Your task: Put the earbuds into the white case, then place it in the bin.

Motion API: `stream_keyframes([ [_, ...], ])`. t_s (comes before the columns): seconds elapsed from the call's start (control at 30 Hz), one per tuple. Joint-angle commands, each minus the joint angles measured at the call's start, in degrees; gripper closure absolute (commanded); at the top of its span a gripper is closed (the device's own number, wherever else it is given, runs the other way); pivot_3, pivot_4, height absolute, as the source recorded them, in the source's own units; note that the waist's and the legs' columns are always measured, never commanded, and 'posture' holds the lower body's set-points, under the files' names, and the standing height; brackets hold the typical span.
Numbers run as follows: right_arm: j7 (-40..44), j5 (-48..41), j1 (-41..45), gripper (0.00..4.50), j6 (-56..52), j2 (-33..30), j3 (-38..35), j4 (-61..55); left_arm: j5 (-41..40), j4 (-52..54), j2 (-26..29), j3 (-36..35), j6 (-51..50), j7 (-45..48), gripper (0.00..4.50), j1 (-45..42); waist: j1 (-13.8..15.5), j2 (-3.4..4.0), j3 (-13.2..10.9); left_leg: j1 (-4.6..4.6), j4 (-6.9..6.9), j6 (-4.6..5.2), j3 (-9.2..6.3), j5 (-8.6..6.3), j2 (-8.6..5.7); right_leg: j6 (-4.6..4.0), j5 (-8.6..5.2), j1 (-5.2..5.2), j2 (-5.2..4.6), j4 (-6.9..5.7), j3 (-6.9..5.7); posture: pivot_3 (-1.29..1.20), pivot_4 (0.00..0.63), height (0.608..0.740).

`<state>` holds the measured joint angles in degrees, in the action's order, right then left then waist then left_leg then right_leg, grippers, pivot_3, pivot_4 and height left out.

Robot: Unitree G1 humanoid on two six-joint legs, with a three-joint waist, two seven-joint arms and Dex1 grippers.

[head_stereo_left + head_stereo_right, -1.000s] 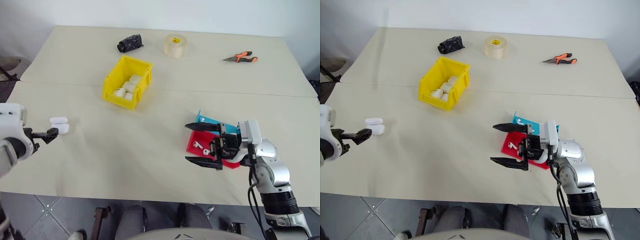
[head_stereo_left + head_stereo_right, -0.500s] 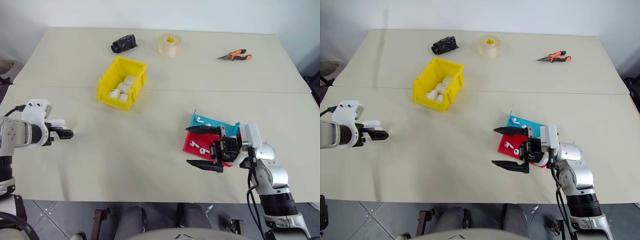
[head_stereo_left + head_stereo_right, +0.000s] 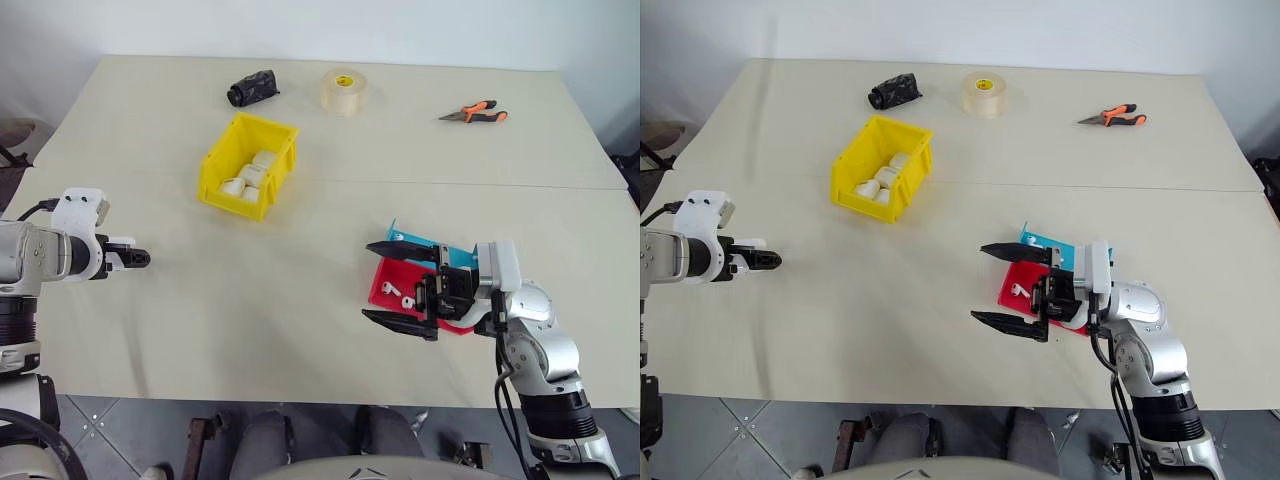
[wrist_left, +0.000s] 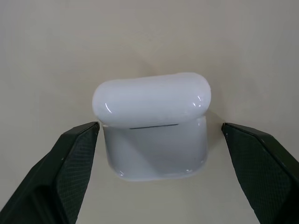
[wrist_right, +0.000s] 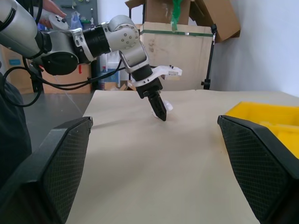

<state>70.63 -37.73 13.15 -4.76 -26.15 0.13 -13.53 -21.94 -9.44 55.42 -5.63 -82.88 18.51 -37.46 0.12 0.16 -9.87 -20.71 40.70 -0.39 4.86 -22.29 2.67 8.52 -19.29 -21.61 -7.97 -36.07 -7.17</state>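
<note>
A wide beige table [image 3: 330, 200] is filling most of the room, a seam running across its top. A plain white wall [image 3: 300, 25] is standing behind it. Grey floor tiles [image 3: 120, 430] are showing below the near edge. Cardboard boxes [image 5: 187, 28], possibly stacked on shelving, are sitting beyond the table's end.

A beige table [image 3: 300, 290] is seen carrying everything. Between the left claw's [image 4: 156, 140] spread fingers the white case [image 4: 152, 123] is found resting on it. Beyond the right claw [image 3: 400, 285], a yellow bin [image 3: 250, 165], black pouch [image 3: 252, 87], tape roll [image 3: 345, 90] and pliers [image 3: 475, 112] are spotted, with a red-and-blue tray [image 3: 385, 290] just beneath it.
</note>
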Motion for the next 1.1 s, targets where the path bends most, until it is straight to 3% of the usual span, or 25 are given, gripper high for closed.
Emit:
stream_keyframes([
  [0.03, -0.83, -0.52, 0.48, 0.00, -0.07, 0.28, 0.11, -2.65, 1.78, -0.46, 0.86, 0.89, -1.31, 0.47, 0.95, 1.75, -0.08, 0.00, 0.00, 0.05, -0.04, 0.00, 0.08, 0.00, 0.00, 0.00, 0.00, 0.00, 0.00, 0.00, 0.06, 0.00, 0.150, 0.740],
  [0.1, -1.02, -0.63, 0.58, 0.00, -0.13, 0.24, 0.03, -2.61, 1.65, 0.30, 0.79, 0.16, -2.84, 0.59, 1.59, 2.49, -0.22, 0.00, 0.00, 0.28, -0.22, 0.00, 0.29, 0.00, 0.00, 0.00, 0.00, 0.00, 0.00, -0.02, 0.27, 0.00, 0.150, 0.740],
  [0.13, -1.03, -0.70, 0.75, 0.00, -0.20, 0.18, 0.00, -2.46, 1.53, 1.02, 0.86, -0.26, -3.49, 0.72, 1.70, 3.17, -0.25, 0.00, 0.00, 0.35, -0.29, 0.00, 0.36, 0.00, 0.00, 0.00, 0.00, 0.01, 0.00, -0.02, 0.33, 0.00, 0.150, 0.740],
  [0.3, -0.51, -1.15, 2.02, 0.00, -0.68, -0.30, -0.35, -1.49, 1.55, 3.89, -0.21, -4.32, -2.97, 0.80, 1.70, 6.56, -0.87, 0.00, 0.00, 0.57, -0.56, 0.00, 0.59, 0.00, 0.01, 0.00, 0.00, -0.03, 0.02, -0.01, 0.53, 0.00, 0.150, 0.740],
  [0.53, 0.23, -0.68, 2.20, 0.00, -0.32, -0.74, -1.14, 0.11, -4.39, 16.15, -5.12, -17.17, 14.19, 9.91, 1.70, 14.76, -0.07, -0.08, -0.03, 0.47, -0.48, 0.00, 0.54, 0.00, 0.01, 0.00, 0.00, -0.04, 0.00, 0.02, 0.53, 0.00, 0.150, 0.740],
  [0.7, 1.29, -0.34, 0.81, 0.00, 0.22, -2.52, -2.88, 1.36, -10.76, 28.07, -11.27, -26.36, 36.01, 23.67, 1.70, 26.34, -0.29, -0.27, -0.07, 0.39, -0.46, 0.00, 0.51, 0.00, 0.03, 0.00, 0.00, -0.05, -0.01, 0.10, 0.50, 0.00, 0.150, 0.740],
  [0.87, 2.32, -0.25, 0.30, 0.00, 0.73, -5.17, -5.08, 3.32, -13.78, 34.27, -17.58, -24.87, 52.09, 32.68, 1.70, 32.60, -0.09, -0.23, -0.08, 0.42, -0.49, 0.00, 0.57, 0.00, 0.04, 0.00, 0.00, -0.05, -0.02, 0.12, 0.53, 0.00, 0.150, 0.740],
  [1.1, 1.84, -0.12, -3.27, 0.00, 0.50, -8.94, -9.63, 2.86, -7.91, 34.36, -26.40, -10.61, 71.64, 39.26, 1.70, 34.59, 0.12, -0.27, -0.06, 0.41, -0.45, 0.04, 0.55, -0.02, 0.00, -0.01, 0.01, 0.00, -0.05, 0.13, 0.51, 0.00, 0.150, 0.740],
])
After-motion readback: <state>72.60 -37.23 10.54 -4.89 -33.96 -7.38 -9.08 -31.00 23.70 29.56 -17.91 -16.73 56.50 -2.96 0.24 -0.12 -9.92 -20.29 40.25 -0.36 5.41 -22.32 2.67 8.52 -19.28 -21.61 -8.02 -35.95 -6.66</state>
